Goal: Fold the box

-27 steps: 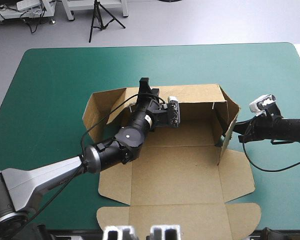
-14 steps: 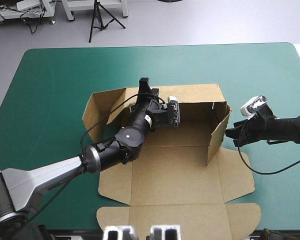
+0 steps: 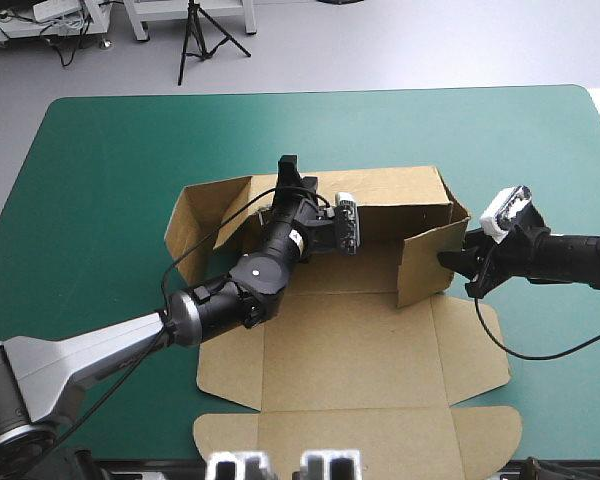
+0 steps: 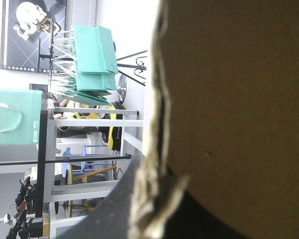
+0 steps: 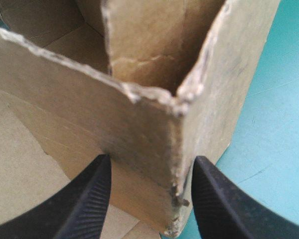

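While the left gripper (image 3: 290,171) pinches the one box (image 3: 352,350), the right gripper (image 5: 150,172) stands spread.

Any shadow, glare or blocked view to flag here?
High view: even light, no glare, only soft shadows around the brown cardboard box. Left wrist view: shaded board, very close, blocks most of it. Right wrist view: the box's corner is well lit, its inside shaded, between the fingers of the open right gripper.

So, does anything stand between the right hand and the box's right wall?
Nothing visible does. The right hand is open at the box, its black fingers either side of the upright right-end corner, with no object between them and the board.
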Robot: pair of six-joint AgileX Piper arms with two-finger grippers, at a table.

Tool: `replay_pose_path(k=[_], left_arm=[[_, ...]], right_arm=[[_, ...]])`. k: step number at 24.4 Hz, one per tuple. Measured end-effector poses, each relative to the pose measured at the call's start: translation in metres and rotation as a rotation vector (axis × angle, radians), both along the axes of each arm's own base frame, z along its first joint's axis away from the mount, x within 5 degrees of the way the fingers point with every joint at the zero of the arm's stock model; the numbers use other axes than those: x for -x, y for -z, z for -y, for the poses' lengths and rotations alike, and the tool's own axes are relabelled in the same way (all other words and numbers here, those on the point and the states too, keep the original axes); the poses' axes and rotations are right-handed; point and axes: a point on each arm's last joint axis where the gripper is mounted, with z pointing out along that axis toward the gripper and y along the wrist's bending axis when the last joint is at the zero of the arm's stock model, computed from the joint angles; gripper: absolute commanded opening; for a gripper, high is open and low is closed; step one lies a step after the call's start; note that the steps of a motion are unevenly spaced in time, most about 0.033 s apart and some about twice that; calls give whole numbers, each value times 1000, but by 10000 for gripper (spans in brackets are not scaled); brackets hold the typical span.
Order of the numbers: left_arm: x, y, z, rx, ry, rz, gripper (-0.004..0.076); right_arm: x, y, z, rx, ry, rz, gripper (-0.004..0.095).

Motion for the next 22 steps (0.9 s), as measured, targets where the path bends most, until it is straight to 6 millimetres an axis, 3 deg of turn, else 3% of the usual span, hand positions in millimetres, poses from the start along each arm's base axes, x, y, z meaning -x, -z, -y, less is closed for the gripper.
replay_pose_path(k=[9, 16, 20, 22], left_arm=[[0, 0, 0, 0, 2, 0, -8], [0, 0, 0, -1, 1, 0, -8], [-1, 1, 0, 0, 6, -3, -8], [-1, 1, 0, 0, 4, -4, -8]], right_arm=[[-7, 0, -3, -110, 26, -5, 471], [-23, 17, -6, -171, 61, -57, 461], [-33, 23, -28, -117, 15, 34, 280], [-39, 24, -31, -90, 61, 65, 95]])
